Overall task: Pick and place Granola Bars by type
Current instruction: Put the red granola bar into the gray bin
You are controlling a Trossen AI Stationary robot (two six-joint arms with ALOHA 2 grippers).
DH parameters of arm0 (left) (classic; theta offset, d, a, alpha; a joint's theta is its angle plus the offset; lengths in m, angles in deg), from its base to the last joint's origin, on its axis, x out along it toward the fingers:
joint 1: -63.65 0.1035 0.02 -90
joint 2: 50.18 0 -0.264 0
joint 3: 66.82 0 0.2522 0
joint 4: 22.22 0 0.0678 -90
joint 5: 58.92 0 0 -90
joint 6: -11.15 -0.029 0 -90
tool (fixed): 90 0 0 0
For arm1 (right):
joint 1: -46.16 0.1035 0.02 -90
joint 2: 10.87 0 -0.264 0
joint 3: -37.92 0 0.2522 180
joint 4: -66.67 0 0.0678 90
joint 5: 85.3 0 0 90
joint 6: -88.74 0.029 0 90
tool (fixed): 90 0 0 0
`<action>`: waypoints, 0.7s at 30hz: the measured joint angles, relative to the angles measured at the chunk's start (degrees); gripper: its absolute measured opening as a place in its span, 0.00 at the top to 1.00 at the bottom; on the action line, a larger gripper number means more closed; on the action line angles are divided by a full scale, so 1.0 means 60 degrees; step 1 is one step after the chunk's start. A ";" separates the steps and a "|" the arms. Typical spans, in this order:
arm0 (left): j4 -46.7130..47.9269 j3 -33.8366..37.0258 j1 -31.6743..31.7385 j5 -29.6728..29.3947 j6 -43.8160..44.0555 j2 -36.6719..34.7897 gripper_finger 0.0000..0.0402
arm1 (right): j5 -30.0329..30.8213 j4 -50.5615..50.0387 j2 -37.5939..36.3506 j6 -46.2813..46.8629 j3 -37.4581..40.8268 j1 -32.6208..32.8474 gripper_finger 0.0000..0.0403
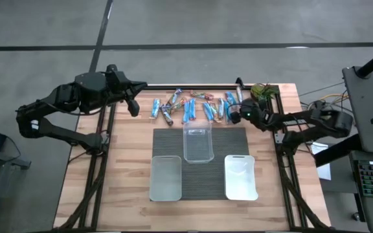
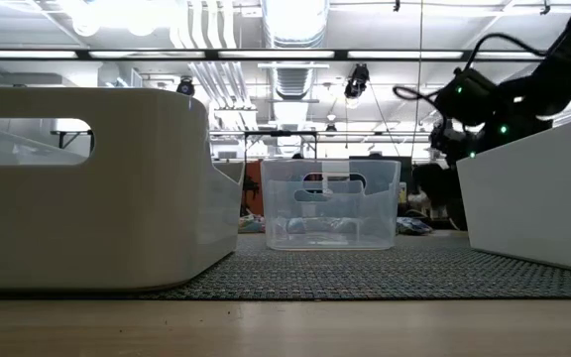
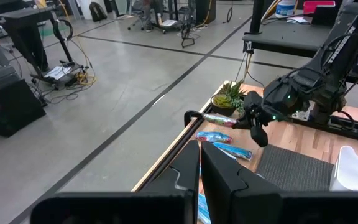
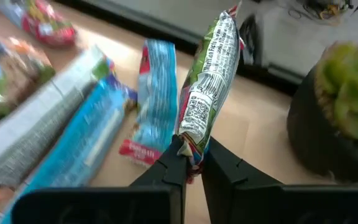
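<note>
From my seat the table (image 1: 128, 175) is pale wood with a visible plank grain, matt. The mat (image 1: 173, 139) on it looks like dark ribbed woven stuff, rough in the low view. The three tubs are plastic: the middle tub (image 1: 198, 142) clear and shiny, the other two frosted white. Bars (image 1: 190, 109) have glossy crinkly film wrappers, and the green-and-white bar (image 4: 207, 81) in my right gripper (image 4: 191, 163) catches the light. Gripper fingers look like matt black plastic.
</note>
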 joint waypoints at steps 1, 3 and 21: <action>-0.0003 0.0000 0.0000 0.0000 -0.0002 0.0000 1.00 | 0.0003 -0.0103 -0.0212 -0.0017 -0.0045 0.0000 0.95; -0.0001 0.0000 0.0000 0.0000 -0.0002 0.0000 1.00 | -0.0018 -0.0164 -0.0674 -0.0041 -0.0103 0.0007 0.95; 0.0272 0.0000 0.0003 0.0774 0.0001 -0.0115 1.00 | -0.2919 -0.0771 -0.3176 0.0152 -0.0591 0.0998 0.95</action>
